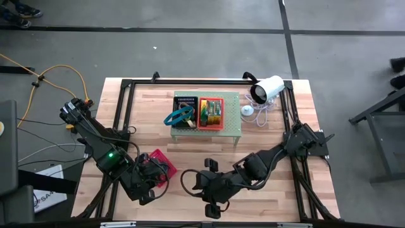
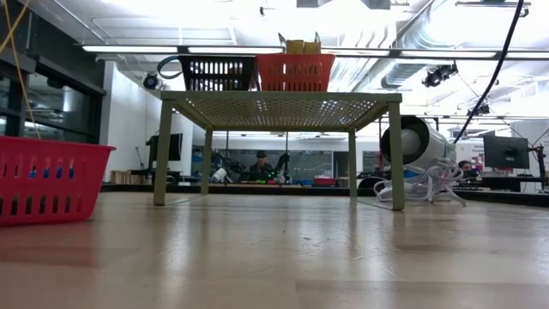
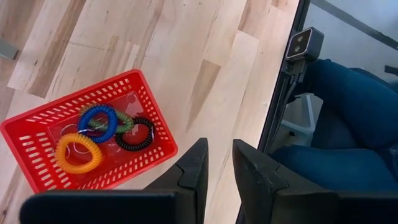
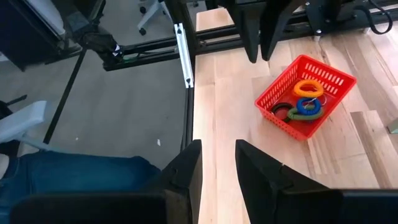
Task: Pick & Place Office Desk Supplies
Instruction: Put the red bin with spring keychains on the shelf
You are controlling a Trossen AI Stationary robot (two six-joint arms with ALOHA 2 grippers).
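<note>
Dark fingers of the left gripper (image 3: pixel 216 168) fill the bottom centre of the left wrist view, standing a narrow gap apart and holding nothing; the right gripper (image 4: pixel 214 163) looks the same in its own view, slightly parted and empty. Beyond the left fingers, at lower left of that frame, sits a red basket (image 3: pixel 37 134) on the table (image 3: pixel 186 56), holding coiled rings: a blue ring (image 3: pixel 99 122), an orange ring (image 3: pixel 78 153), a black ring (image 3: pixel 135 134) and what may be a green one under them. In the high view, more supplies sit in a dark tray (image 1: pixel 185 104) and an orange tray (image 1: pixel 211 126) on the pale green stand (image 1: pixel 235 120) at upper centre, well apart from both arms at lower left and lower centre. Judging by this, both arms are between picks; the next move calls for reaching to the stand and closing on one item.
</note>
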